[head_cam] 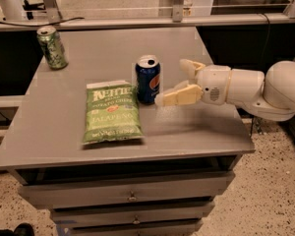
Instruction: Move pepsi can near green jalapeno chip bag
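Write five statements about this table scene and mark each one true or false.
1. The pepsi can stands upright next to the chip bag. True.
2. The gripper is shut on the pepsi can. False: it is open, on the side of the can away from the bag.
3. The green can lies on its side. False: it stands upright near a far corner of the table.
4. The chip bag lies flat. True.
5. The green can touches the chip bag. False: they are well apart.
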`<state>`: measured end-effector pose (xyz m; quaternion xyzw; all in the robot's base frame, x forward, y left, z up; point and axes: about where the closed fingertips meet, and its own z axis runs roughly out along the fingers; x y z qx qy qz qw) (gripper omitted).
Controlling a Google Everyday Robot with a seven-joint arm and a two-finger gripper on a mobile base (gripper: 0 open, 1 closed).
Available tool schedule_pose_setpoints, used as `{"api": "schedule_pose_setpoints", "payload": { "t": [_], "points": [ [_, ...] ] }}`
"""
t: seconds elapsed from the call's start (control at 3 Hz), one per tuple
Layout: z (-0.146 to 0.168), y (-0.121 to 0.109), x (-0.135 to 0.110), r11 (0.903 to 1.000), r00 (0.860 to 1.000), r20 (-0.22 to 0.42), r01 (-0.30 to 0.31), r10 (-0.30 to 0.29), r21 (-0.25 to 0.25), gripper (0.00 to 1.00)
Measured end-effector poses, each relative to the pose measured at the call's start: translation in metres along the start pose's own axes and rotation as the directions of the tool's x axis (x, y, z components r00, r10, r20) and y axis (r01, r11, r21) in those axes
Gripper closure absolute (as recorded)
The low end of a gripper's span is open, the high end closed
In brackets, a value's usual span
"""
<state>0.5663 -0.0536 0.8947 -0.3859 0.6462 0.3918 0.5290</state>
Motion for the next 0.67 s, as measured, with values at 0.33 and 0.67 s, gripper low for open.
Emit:
{"api": "schedule_pose_setpoints", "payload": {
  "t": [0.33,0.67],
  "points": [
    [-0.048,-0.051,0.003,0.9824,0.995,-0.039,0.094,-0.088,0.162,0.00],
    [-0.090,-0.086,-0.002,0.9431,0.988,-0.046,0.156,-0.149,0.294,0.00]
  ]
}}
